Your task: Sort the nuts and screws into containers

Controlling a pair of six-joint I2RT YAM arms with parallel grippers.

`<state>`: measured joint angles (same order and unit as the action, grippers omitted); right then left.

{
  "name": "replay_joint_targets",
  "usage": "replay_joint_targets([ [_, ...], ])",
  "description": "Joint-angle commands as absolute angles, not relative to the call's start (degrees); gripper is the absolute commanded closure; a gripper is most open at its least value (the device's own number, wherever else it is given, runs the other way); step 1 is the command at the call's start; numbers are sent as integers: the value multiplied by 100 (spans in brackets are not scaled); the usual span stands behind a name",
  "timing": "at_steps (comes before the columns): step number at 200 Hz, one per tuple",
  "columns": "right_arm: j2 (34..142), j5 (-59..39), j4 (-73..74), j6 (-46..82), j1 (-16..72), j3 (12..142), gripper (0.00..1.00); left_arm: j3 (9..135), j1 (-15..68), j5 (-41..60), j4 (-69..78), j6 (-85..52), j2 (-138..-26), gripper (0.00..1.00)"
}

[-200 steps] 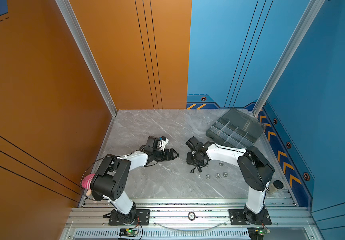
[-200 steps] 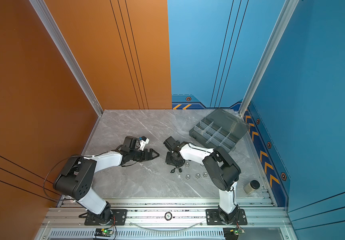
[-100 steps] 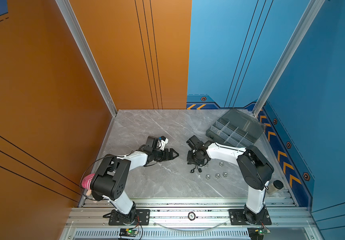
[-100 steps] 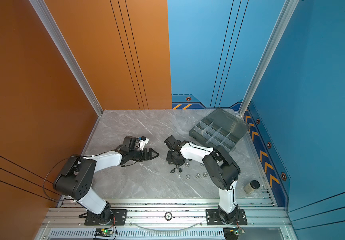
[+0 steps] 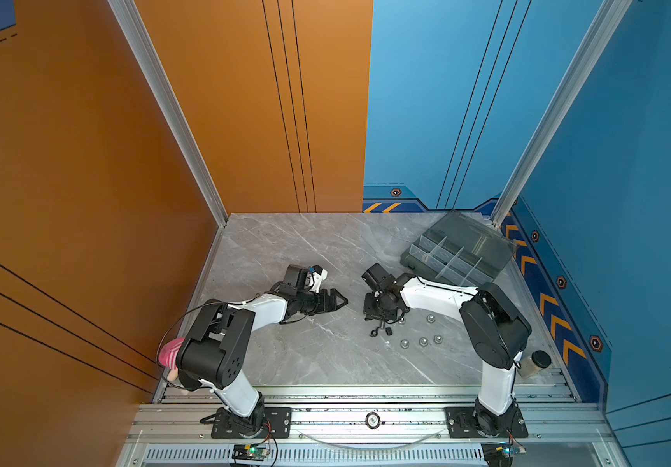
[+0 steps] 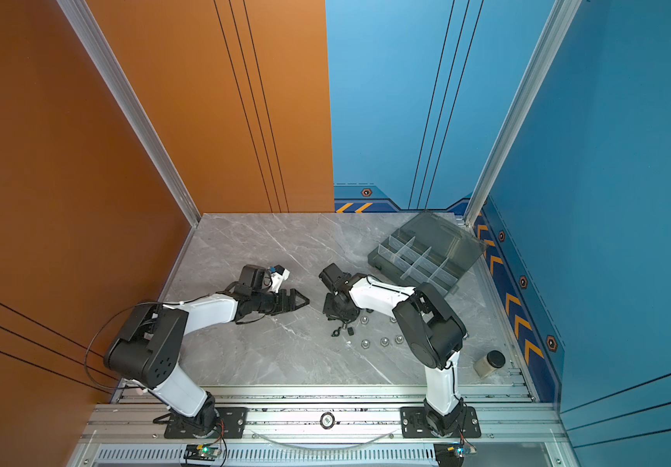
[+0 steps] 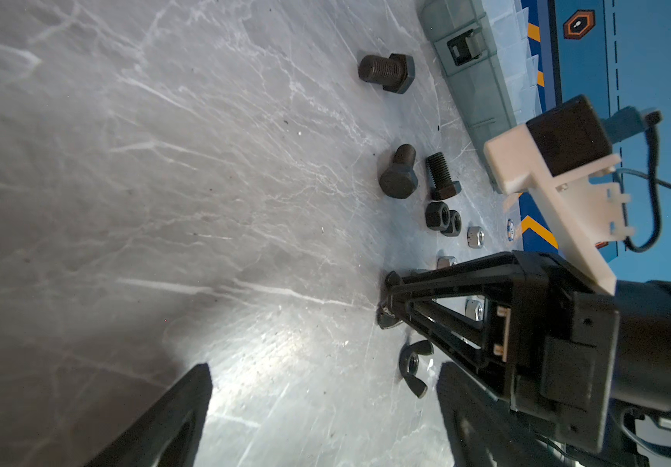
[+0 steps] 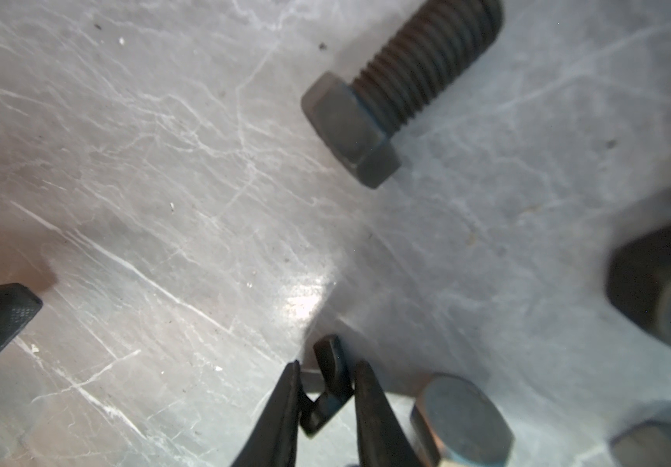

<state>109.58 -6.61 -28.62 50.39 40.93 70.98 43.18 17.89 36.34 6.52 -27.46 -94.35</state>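
Right tool (image 8: 328, 367) pinching black wing nut (image 8: 324, 406), wrist angled down, forearm low

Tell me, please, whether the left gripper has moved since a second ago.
No. In both top views the left gripper sits where it was, its tip equally far from the organiser box.

Grey marble-look floor (image 5: 305, 250): white veining, fine scratches. Orange wall (image 5: 63, 182) along floor's left edge. Second orange panel (image 5: 253, 101) behind floor's far-left part, with thin dark vertical lines. Blue wall (image 5: 426, 101) behind far-right part, another blue wall (image 5: 628, 161) along floor's right edge. Aluminium post (image 5: 164, 101) rises from floor's far-left corner, twin from far-right. Orange chevron strip (image 5: 548, 307) at right blue wall's foot. Aluminium rail (image 5: 325, 408) along floor's near edge. Bright glare patch (image 7: 285, 364) on floor.
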Motion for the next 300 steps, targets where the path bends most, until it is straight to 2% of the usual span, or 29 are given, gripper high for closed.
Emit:
replay_joint_targets([
  [1,11285,-346,-3398,4922,4113,7033,73,4245,1740,3755,691,-2715,-9488,11],
  [76,11338,-99,-3660,4923,4204,7051,71,4254,1746,3745,694,-2720,-9495,11],
  [186,11391,-42,-3788,4964,4240,7059,86,4214,1747,3730,703,-2724,-9497,11],
  [234,11366,-17,-3778,4890,4233,7073,100,4208,1744,3710,705,-2742,-9482,12],
  [300,11165,-87,-3517,4626,4136,6993,100,4193,1749,3709,846,-2884,-9506,12],
])
